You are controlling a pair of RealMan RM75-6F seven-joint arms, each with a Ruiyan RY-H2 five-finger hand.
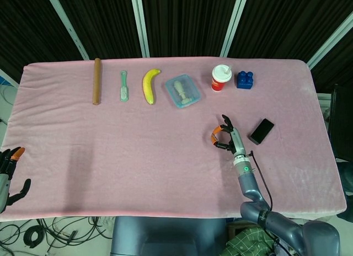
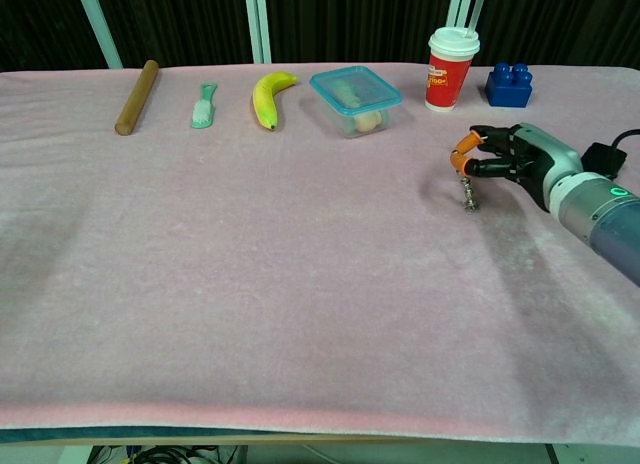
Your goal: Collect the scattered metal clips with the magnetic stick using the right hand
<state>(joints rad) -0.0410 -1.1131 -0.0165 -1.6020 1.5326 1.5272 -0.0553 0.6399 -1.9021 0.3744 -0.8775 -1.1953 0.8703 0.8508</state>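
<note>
Right of table centre, right hand (image 2: 510, 159) pinches magnetic stick (image 2: 466, 189) upright, clips (image 2: 469, 203) clustered at its tip; left hand (image 1: 8, 176) hangs released off the table

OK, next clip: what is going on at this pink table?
The right hand pinches a thin magnetic stick and holds it tip-down at the pink cloth, right of the table's middle, with a small cluster of metal clips at its lower end. The left hand hangs off the near left edge, holding nothing. Along the far edge lie a wooden rod, a green brush, a yellow banana, a clear lidded box, a red paper cup and a blue toy brick, all untouched.
</note>
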